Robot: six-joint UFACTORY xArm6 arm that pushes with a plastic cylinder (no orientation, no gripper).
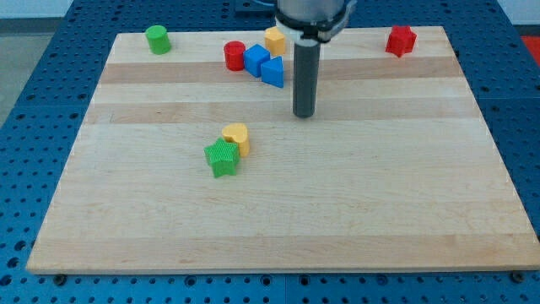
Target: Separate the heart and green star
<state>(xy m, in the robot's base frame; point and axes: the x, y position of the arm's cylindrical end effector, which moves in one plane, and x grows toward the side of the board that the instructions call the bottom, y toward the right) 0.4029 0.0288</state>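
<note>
A yellow heart [237, 135] lies near the board's middle, touching a green star [222, 158] just below and to its left. My tip [304, 114] stands to the right of and a little above the heart, apart from both blocks. The rod runs up to the arm at the view's top.
A red cylinder [234, 56], a blue cube [256, 60], a blue triangular block [272, 72] and a yellow hexagon [274, 40] cluster at the top middle, left of the rod. A green cylinder [157, 39] sits top left, a red star [401, 40] top right. The wooden board [380, 211] lies on a blue perforated table.
</note>
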